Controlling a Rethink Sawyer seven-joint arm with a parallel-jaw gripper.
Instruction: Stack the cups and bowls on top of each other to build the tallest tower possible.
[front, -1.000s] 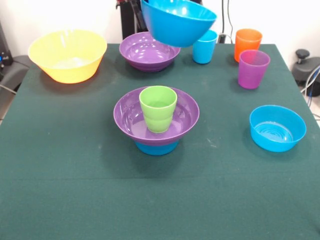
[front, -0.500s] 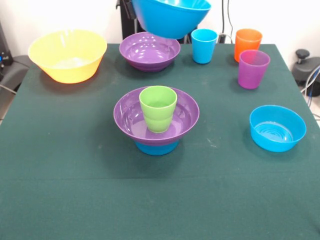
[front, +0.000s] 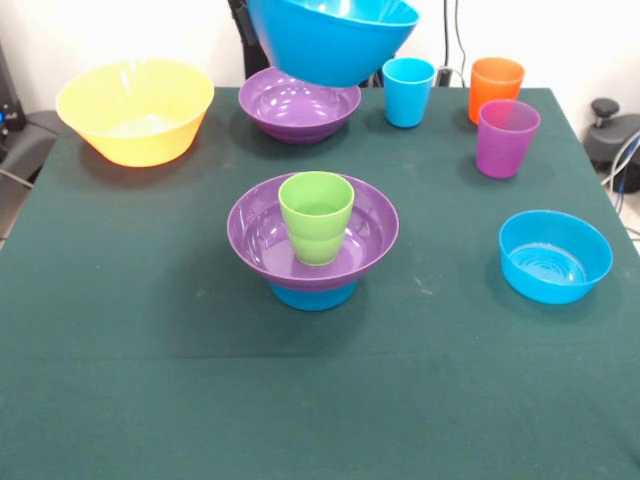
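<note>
The large blue bowl (front: 330, 40) hangs in the air at the top of the front view, above the back purple bowl (front: 295, 112). Only a dark part of my gripper (front: 242, 24) shows at the bowl's left rim, and it holds the bowl. The tower stands mid-table: a small blue bowl (front: 313, 295) lowest, a wide purple bowl (front: 258, 238) on it, and the lime green cup (front: 316, 217) upright inside. The light blue cup (front: 408, 92), orange cup (front: 496, 85) and translucent purple cup (front: 506, 137) stand at the back right.
The large yellow bowl (front: 135, 110) sits at the back left. A second small blue bowl (front: 554, 256) sits at the right, near the table edge. The green table cloth (front: 320, 400) runs to the front.
The held large blue bowl has moved to the left and levelled out, uncovering the light blue cup. Nothing on the table has moved.
</note>
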